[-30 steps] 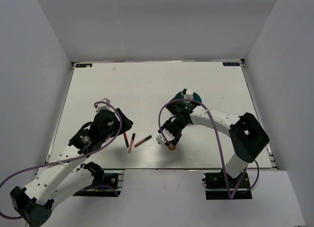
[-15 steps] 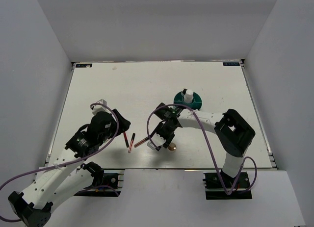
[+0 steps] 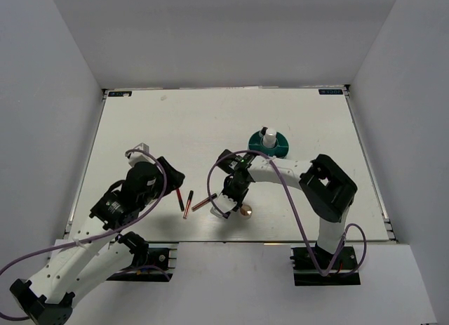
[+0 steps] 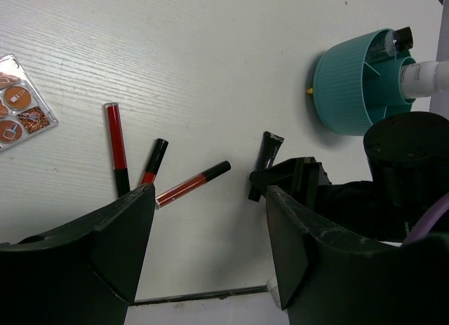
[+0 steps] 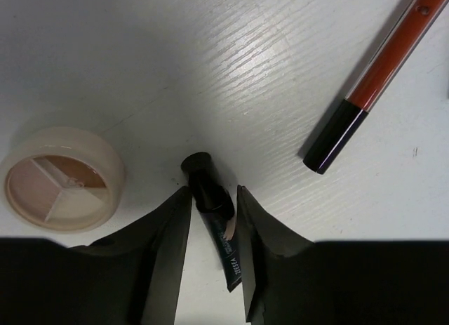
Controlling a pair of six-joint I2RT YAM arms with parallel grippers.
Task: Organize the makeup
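My right gripper [image 5: 210,199] is low on the table with its jaws closed round a small black tube [image 5: 214,216] that lies flat; it also shows in the left wrist view [image 4: 270,151]. A round compact [image 5: 63,177] lies just beside it, lid shut. Three red-and-black sticks [image 4: 116,146] [image 4: 153,160] [image 4: 193,183] lie between the arms. The square palette [image 4: 17,104] lies at the left. My left gripper [image 4: 210,255] is open and empty, above the sticks. The white bottle [image 3: 269,136] stands in the teal cup [image 3: 269,144].
The teal divided cup [image 4: 354,83] stands behind my right arm and also holds a dark-capped item [image 4: 396,41]. The table's near edge [image 4: 203,295] runs just below my left gripper. White walls close in the table on three sides.
My right gripper has moved left from the compact to the black tube and closed in round it. My left arm has shifted slightly left and nearer.
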